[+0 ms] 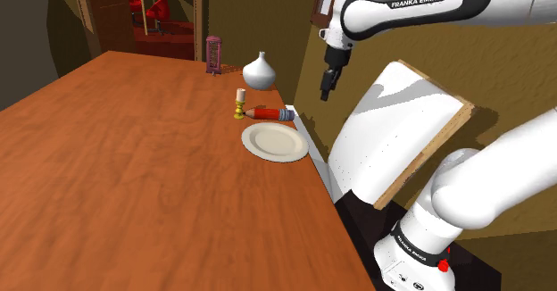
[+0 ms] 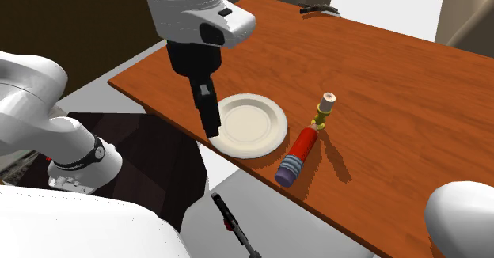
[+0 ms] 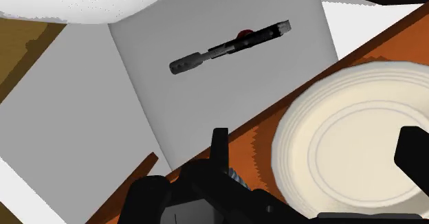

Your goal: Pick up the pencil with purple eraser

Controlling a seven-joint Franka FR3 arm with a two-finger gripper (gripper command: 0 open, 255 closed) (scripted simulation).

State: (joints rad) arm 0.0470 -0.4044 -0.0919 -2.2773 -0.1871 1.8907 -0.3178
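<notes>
Shoulder view: a red pencil (image 1: 270, 113) with a bluish-purple ridged end lies flat on a wooden table (image 1: 134, 173). It is near the table's edge, just beyond a white plate (image 1: 275, 142) and beside a small yellow holder (image 1: 239, 103). The black gripper (image 1: 327, 88) hangs in the air to the view's right of the pencil, higher and apart.

Second exterior view: the gripper (image 2: 210, 126) points down at the plate's left rim (image 2: 237, 149). The pencil (image 2: 297, 153) lies to the plate's right, untouched.

Wrist view: the gripper (image 3: 316, 150) has its fingers spread wide, empty, above the plate (image 3: 344, 147).
</notes>
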